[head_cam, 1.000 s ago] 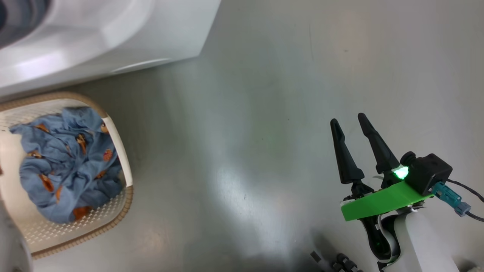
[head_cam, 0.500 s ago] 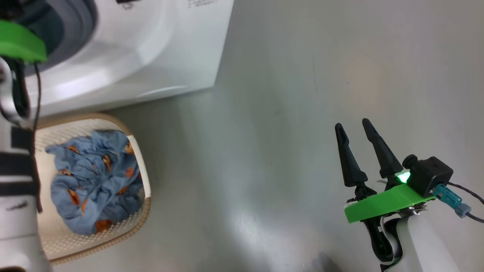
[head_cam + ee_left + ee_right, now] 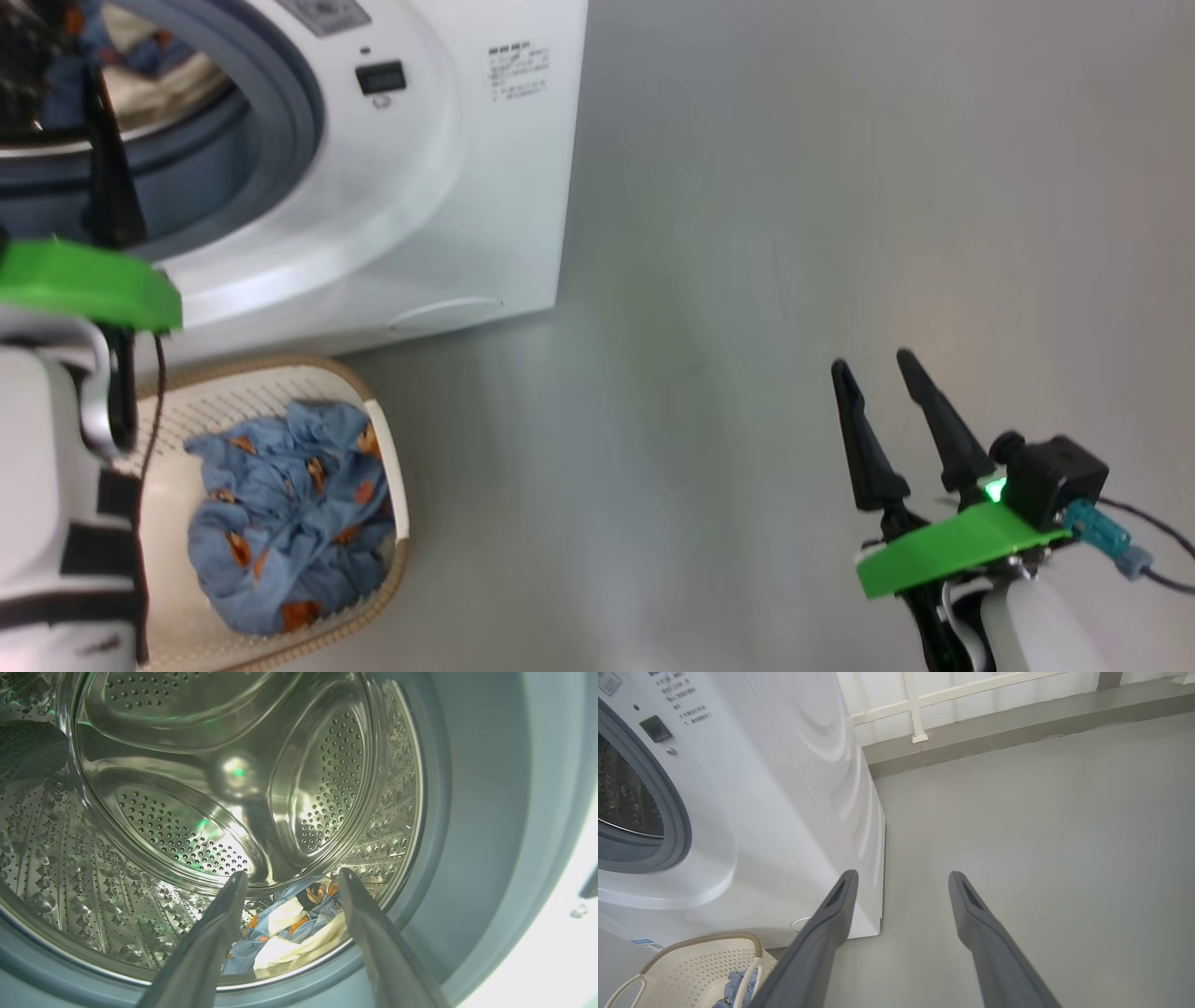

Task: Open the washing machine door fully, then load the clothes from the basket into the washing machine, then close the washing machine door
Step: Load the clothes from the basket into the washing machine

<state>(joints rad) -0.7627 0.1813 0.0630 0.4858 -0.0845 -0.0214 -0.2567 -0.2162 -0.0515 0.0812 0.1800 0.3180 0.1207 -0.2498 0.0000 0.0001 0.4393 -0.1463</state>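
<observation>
Saw left gripper [image 3: 292, 873] and right gripper [image 3: 871, 362] both spread empty, so could've snagged the clothes [image 3: 285, 921] in the washing machine [image 3: 448, 187] backing out carelessly.

White washer [image 3: 467, 187], blue printed clothes [image 3: 271, 532], grey floor [image 3: 747, 233].
The clothes are light blue with small orange-brown figures and cream lining; the basket [image 3: 243, 397] is cream, perforated, brown-rimmed; gasket [image 3: 299, 131] grey-blue; drum [image 3: 154, 826] shiny steel dotted with holes.

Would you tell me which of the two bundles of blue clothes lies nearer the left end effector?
The bundle in the drum, just beyond the open left end effector; the other bundle sits in the basket.
</observation>
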